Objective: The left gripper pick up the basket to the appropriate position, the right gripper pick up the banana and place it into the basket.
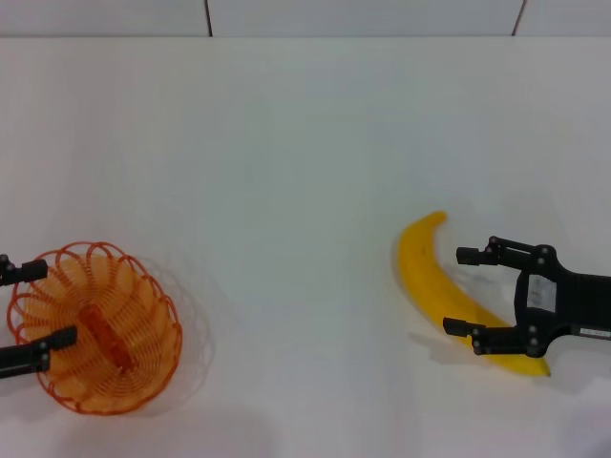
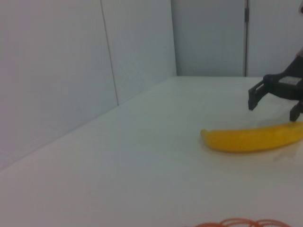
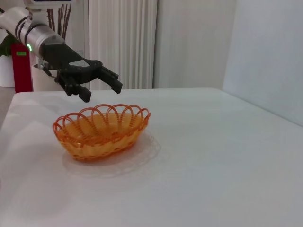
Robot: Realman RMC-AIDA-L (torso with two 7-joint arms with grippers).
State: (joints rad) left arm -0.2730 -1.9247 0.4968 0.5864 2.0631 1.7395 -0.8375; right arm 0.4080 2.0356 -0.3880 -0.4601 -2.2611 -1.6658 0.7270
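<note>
At the lower left of the head view, the orange wire basket [image 1: 95,327] sits on the white table [image 1: 286,172], with the left gripper [image 1: 33,305] spread open above its left rim — not touching it. At the lower right, the right gripper [image 1: 466,292] hovers open over the lower end of the yellow banana [image 1: 434,286] — fingers apart, gripping nothing.
</note>
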